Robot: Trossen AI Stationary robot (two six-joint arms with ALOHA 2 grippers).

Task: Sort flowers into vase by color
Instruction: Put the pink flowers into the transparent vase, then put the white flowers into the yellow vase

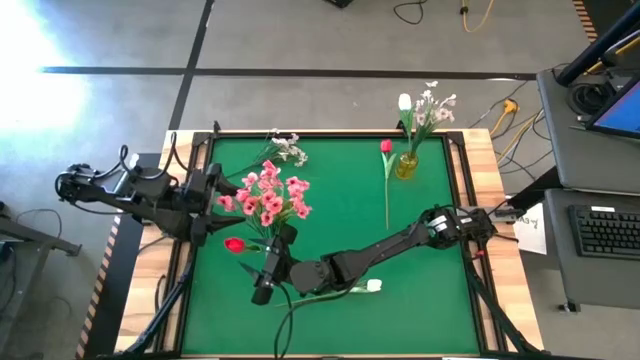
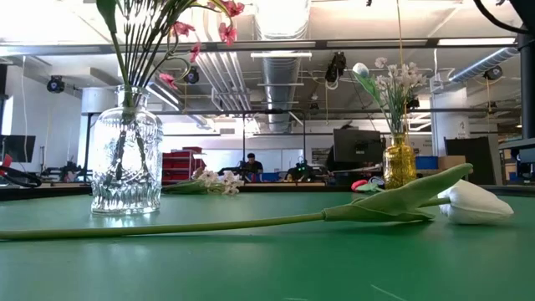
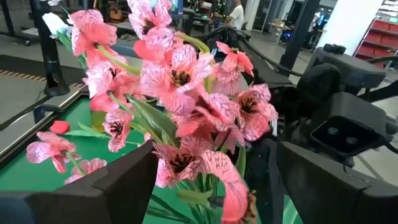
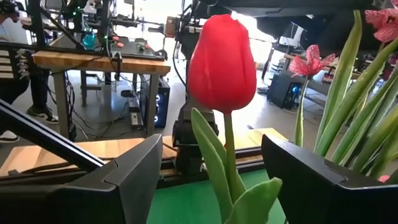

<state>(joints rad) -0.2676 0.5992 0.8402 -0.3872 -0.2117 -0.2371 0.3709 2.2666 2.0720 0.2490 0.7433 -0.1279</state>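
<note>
**Red tulip stands between my right gripper's spread fingers, beside the pink bunch**

My right gripper (image 1: 264,290) is reached across to the left half of the green worktop (image 1: 340,215), near its front. In the right wrist view the red tulip (image 4: 222,62) fills the gap between my two dark fingers (image 4: 134,177), head uppermost, stem running straight down towards the camera. The fingers are spread, with clear space either side of the stem, so I judge it is not pinched. From overhead the same tulip (image 1: 234,244) lies just behind and left of this gripper.

The clear glass vase (image 2: 126,163) holding the pink blossom sprays (image 1: 266,195) stands just right of the tulip's head, close by my right gripper. My left gripper (image 3: 205,186) faces the pink sprays from the other side, fingers wide apart, holding nothing. Whether the tulip's stem foot already sits inside the vase I cannot tell.

A white tulip (image 1: 373,286) lies flat near the front of the worktop beside my right forearm. A second red tulip (image 1: 386,147) lies near the yellow vase (image 1: 406,165) of white flowers at the back right
</note>
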